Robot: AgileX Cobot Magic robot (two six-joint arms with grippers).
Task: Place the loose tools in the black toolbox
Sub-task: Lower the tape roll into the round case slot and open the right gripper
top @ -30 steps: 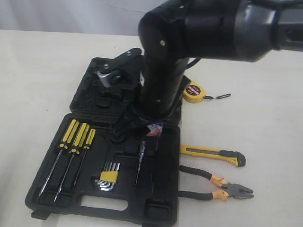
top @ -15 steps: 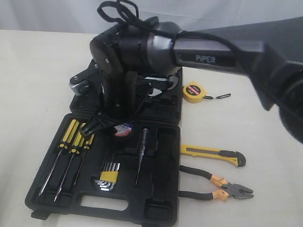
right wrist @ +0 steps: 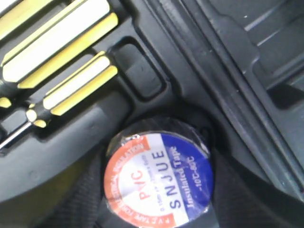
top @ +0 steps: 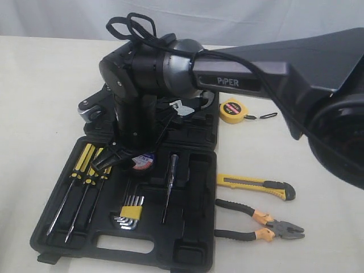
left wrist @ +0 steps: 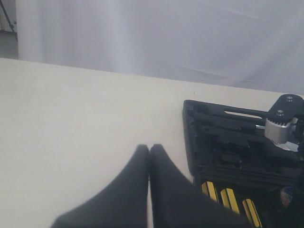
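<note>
My right gripper (top: 132, 156) is clamped on the black tape roll with blue-white label (right wrist: 159, 178). The large black plastic toolbox (top: 196, 227) lies directly beneath it, yellow-and-black-handled screwdrivers (top: 91, 162) just beside it. My left gripper (left wrist: 148, 151) is pinched together.

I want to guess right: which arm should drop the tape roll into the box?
Right: the right gripper holds the tape roll over the toolbox; the left gripper is shut, empty, beside it.

Between the jaws, the black tape roll (right wrist: 159, 178) carries a glossy, film-smooth label; just beyond them the black toolbox (right wrist: 141, 78) is matt moulded plastic.
</note>
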